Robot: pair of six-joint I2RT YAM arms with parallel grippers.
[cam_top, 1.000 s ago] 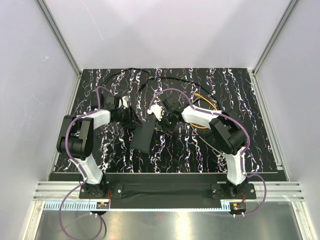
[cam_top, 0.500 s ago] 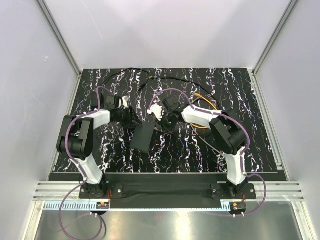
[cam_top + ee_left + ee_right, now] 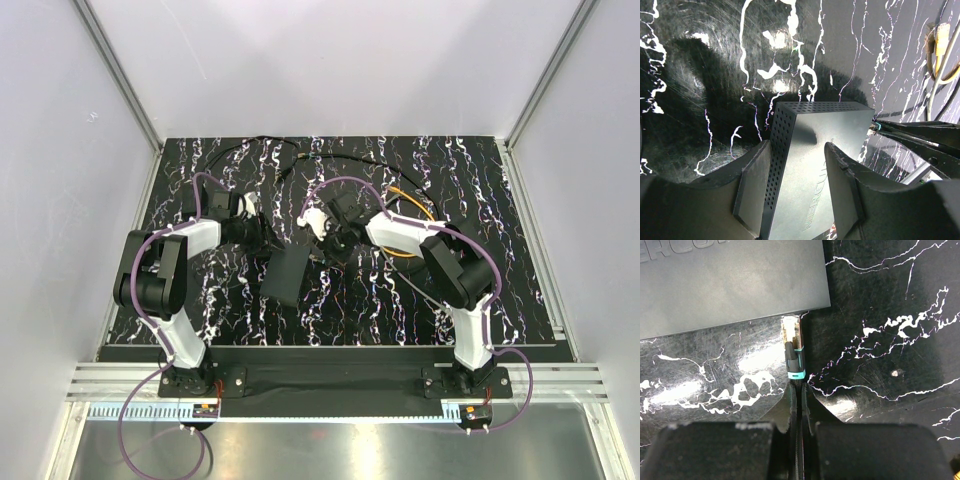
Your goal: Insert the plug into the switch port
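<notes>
When I look down from above, the left arm reaches in from 8 o'clock of the marbled table towards its middle. The left gripper stands over a flat black box. From the wrist camera I see one of its fingers against the perforated side of the box and the other over its broad lettered face, so these half-spread jaws are not grasping the box between two opposite sides.

The box lies near the centre of the table, with its long side running roughly from 1 o'clock to 7 o'clock. I cannot see the port itself in any view, because it is on a thin edge that faces away from the cameras.

At about 2 o'clock of the box the right arm comes in. The right gripper is clenched on the plug; the jaws are pressed together on its tail end, where the thin cord leaves it. The plug has a clear tip and a teal collar. It points to 12 o'clock in the right wrist view, straight at the edge of the box near a corner. The tip is just beside that edge, and I cannot tell whether it touches.

Further to the right, at 3 o'clock of the right gripper, an orange cord lies in a loop on the table.
</notes>
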